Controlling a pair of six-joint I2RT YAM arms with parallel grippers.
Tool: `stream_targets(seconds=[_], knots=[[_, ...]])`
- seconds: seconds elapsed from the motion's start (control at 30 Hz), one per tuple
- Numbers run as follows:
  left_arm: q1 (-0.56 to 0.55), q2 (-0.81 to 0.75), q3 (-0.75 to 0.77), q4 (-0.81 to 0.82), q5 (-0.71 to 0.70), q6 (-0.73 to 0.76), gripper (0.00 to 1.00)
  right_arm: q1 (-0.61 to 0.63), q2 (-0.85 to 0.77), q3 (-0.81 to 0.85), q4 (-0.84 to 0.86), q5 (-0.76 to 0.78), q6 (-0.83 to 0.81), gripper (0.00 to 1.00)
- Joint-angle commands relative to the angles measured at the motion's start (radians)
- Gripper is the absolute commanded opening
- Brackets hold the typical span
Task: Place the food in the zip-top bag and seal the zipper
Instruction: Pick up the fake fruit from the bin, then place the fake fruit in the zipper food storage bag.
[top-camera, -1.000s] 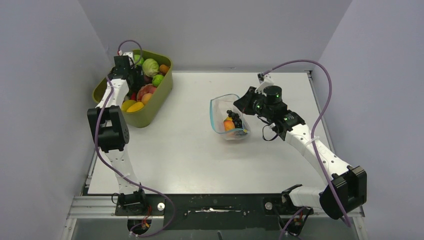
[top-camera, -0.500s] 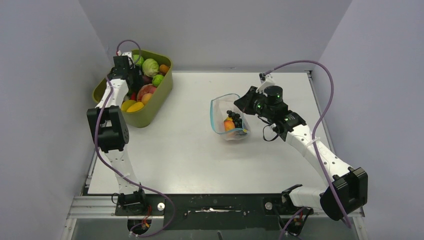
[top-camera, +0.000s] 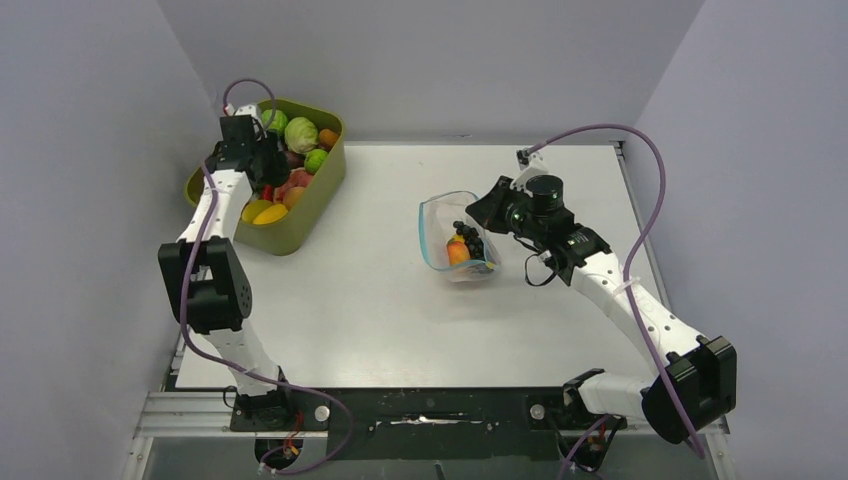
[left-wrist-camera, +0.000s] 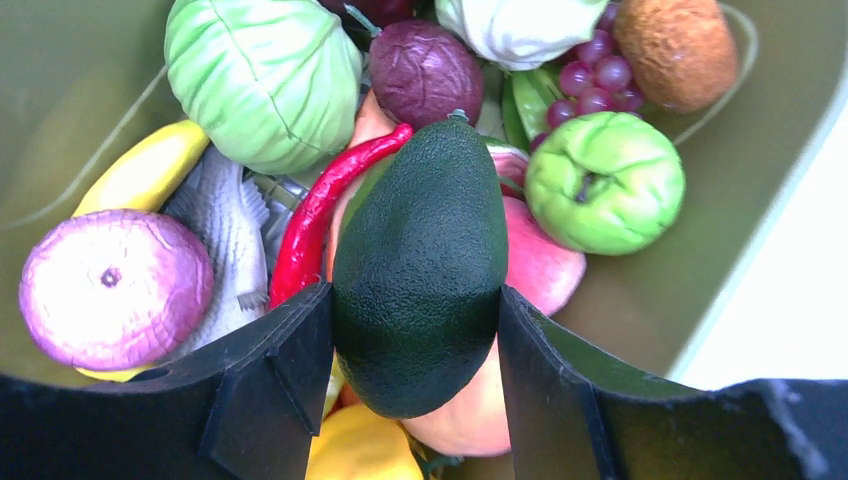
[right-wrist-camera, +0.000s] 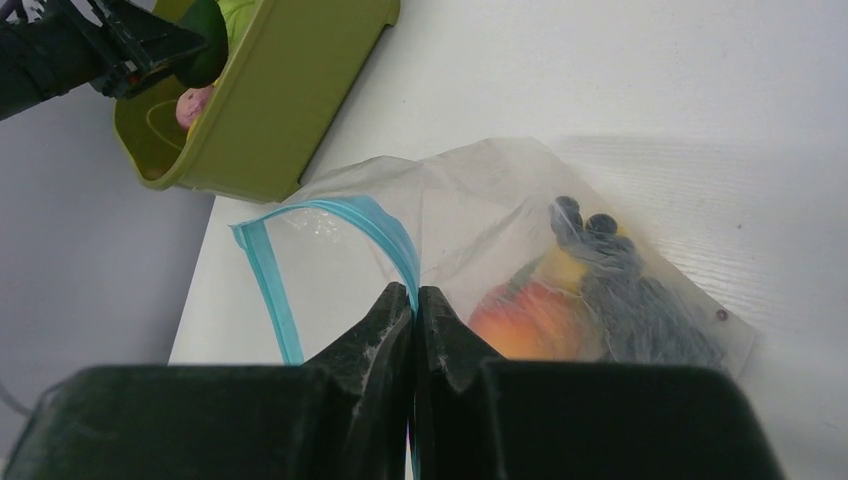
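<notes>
In the left wrist view my left gripper (left-wrist-camera: 413, 296) is shut on a dark green avocado (left-wrist-camera: 420, 250), one piece of the food, above the heap in the olive tub (top-camera: 322, 198). Under it lie a green cabbage (left-wrist-camera: 262, 75), a red chilli (left-wrist-camera: 318, 212), a green apple (left-wrist-camera: 605, 180) and a purple onion (left-wrist-camera: 115, 285). The clear zip-top bag (top-camera: 440, 225) rests mid-table with its mouth open towards the left. My right gripper (right-wrist-camera: 415, 292) is shut on the teal zipper (right-wrist-camera: 270, 280) and holds that edge up. Inside the bag are a peach (right-wrist-camera: 530, 320) and dark grapes (right-wrist-camera: 620, 290).
The tub stands at the back left corner, against the left wall. The right arm's purple cable (top-camera: 650, 180) loops over the table's right side. White tabletop (top-camera: 380, 320) lies between the tub and the bag and in front of both.
My left gripper has closed on the avocado and lifted slightly, and the left arm's elbow has swung to the left. The right gripper and the bag have barely moved.
</notes>
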Motion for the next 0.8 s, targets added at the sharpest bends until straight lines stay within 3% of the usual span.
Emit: stream_targets(seconds=[0.0,0.37,0.57,0.77], knots=[[-0.019,-0.129,-0.03,0.029,0.025,-0.045,0.24,0.017,-0.042,0.013,0.044,0.024,0.003,0.0],[-0.111,-0.356,-0.171,0.035,0.196,-0.063,0.25,0.034,-0.029,0.008,0.038,0.06,0.008,0.0],[-0.164,-0.485,-0.292,0.13,0.429,-0.125,0.24,0.043,-0.012,0.034,0.035,0.083,0.011,0.0],[-0.209,-0.578,-0.368,0.164,0.537,-0.155,0.25,0.044,-0.003,0.052,0.027,0.111,0.01,0.0]])
